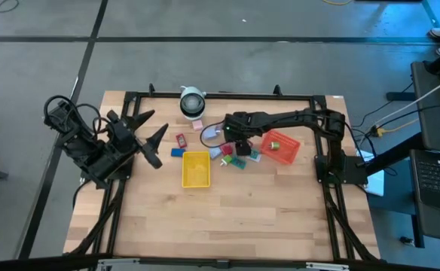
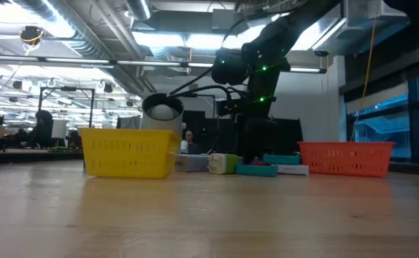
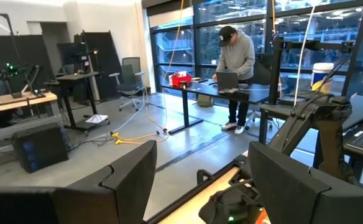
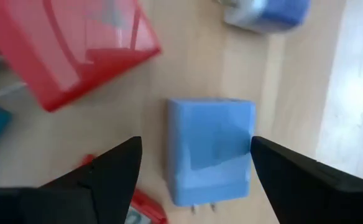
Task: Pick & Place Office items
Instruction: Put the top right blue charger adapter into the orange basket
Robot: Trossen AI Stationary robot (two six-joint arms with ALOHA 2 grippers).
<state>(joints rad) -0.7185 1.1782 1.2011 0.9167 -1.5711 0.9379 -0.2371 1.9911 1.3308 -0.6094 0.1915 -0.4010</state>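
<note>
Right gripper: the right gripper (image 4: 194,168) is lowered over the cluster of office items in the middle of the table, between the two trays; its jaws are spread, one on each side of a light blue block (image 4: 210,149), and contact with the block cannot be told.
Light blue block: it is seen lying flat on the wooden table (image 1: 227,218), nothing clamped on it.
Neighbouring items: a red packet (image 4: 69,46) and a blue-and-white item (image 4: 265,14) are seen lying near the block.
Left gripper: the left gripper (image 1: 151,138) is held above the table's left side, released and empty, well apart from the items.
Trays: a yellow tray (image 1: 195,168) is set beside the cluster and a red-orange tray (image 1: 280,147) on its other side.
Room: a person (image 3: 236,59) is seen standing at a desk beyond the table.
</note>
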